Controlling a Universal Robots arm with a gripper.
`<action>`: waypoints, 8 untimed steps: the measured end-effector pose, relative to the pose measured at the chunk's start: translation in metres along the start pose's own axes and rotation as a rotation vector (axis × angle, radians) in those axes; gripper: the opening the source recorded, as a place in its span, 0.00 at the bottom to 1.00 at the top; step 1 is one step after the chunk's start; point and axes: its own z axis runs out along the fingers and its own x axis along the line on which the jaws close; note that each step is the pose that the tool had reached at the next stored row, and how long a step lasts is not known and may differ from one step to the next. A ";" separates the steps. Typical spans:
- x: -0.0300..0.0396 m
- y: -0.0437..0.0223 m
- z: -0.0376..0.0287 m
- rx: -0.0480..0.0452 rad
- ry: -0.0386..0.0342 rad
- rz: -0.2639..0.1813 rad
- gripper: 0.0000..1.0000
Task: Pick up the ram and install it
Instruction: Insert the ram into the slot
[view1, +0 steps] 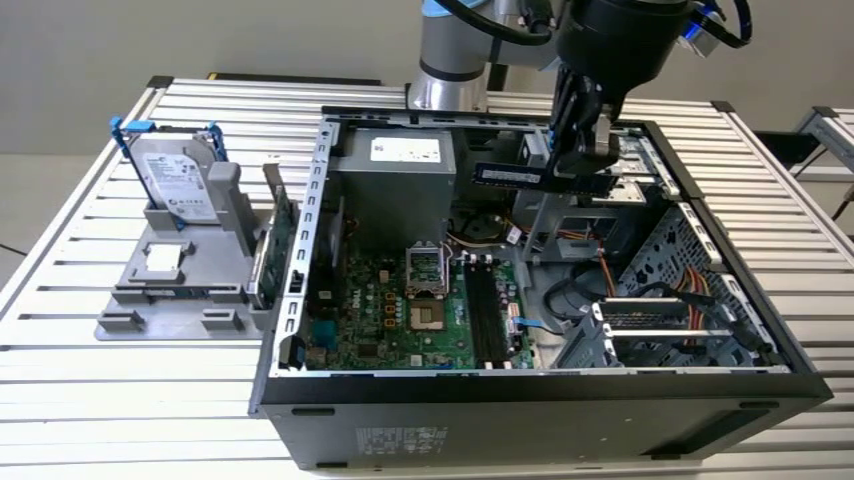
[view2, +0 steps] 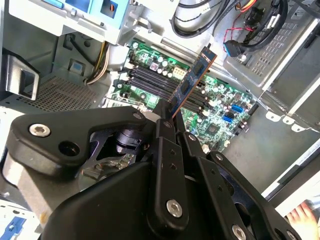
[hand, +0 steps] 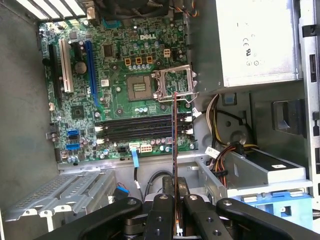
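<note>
The gripper (view1: 585, 162) is clamped near the middle of the ram (view1: 511, 175), which juts out level on both sides of the fingers, raised above the open computer case (view1: 534, 420) and apart from the motherboard (view1: 400, 310). In the first wrist view the ram (hand: 174, 145) appears edge-on, rising from the closed fingers (hand: 162, 205) over the four dark memory slots (hand: 145, 129). The case lies on its side on a slatted metal table (view1: 80, 400) in a plain grey-walled room. To the exterior view's left, a grey fixture (view1: 160, 300) carries one hard drive (view1: 180, 180) with blue rails. One ram, one case and one grey power supply (view1: 394, 185) are visible.
</note>
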 end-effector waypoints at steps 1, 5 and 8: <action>0.0000 0.0000 0.0000 0.0000 0.0000 0.000 0.00; 0.0000 0.0000 0.0000 0.0000 0.0000 0.000 0.00; 0.0000 0.0000 0.0000 0.0002 -0.0001 0.009 0.00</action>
